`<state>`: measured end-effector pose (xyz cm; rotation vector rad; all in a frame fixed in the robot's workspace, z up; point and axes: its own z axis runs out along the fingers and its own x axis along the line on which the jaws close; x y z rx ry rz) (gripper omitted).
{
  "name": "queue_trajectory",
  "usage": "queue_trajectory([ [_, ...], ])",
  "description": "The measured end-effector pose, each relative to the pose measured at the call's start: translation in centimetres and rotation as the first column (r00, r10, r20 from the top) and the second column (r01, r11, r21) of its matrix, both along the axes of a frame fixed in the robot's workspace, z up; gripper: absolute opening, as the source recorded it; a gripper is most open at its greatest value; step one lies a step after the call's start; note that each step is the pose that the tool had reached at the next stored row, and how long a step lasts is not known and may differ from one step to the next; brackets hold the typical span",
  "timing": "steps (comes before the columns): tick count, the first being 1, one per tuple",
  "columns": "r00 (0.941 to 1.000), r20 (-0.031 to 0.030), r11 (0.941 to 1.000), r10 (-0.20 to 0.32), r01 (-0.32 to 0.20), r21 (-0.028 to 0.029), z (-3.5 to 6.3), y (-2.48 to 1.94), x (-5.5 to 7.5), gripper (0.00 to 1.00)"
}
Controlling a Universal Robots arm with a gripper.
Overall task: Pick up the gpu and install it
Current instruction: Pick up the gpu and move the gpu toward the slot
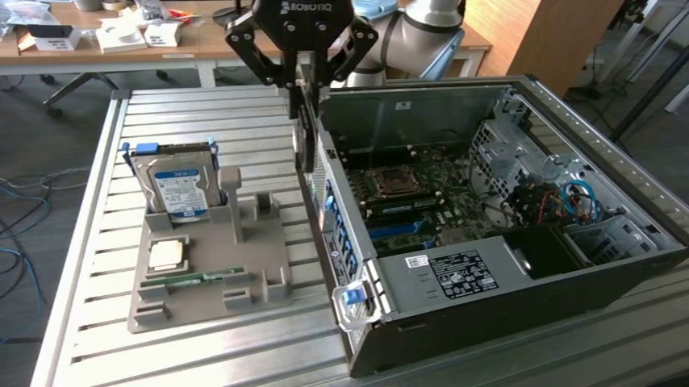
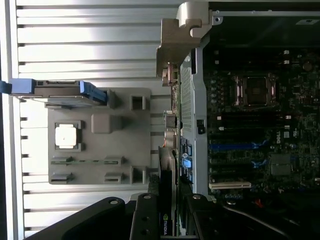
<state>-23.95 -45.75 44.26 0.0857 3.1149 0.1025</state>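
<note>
The gpu [image 1: 308,137] hangs edge-on as a thin dark card below my gripper [image 1: 306,87], whose fingers are shut on its upper part. It is in the air over the rear wall of the open computer case [image 1: 485,266], at that case's edge on the exterior view's left. In the wrist view the gpu [image 2: 167,170] sticks out from between the black fingers [image 2: 144,220] of my gripper [image 2: 167,215]. It lines up with the case's back panel [image 2: 186,100], beside the motherboard [image 2: 260,125] and its blue slot [image 2: 235,146].
A grey holder tray [image 1: 215,274] on the slatted metal table [image 1: 97,339] carries an upright hard drive [image 1: 177,189], a processor chip [image 1: 167,254] and a thin memory stick [image 1: 199,278]. Cables [image 1: 560,201] sit inside the case. A cluttered desk [image 1: 108,40] stands behind.
</note>
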Motion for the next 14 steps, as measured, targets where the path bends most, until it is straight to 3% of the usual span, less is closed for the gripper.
queue_trajectory([
  [14,1.0,-0.001,1.0,0.0,0.0,0.0001,0.0,0.0,6.3,0.26],
])
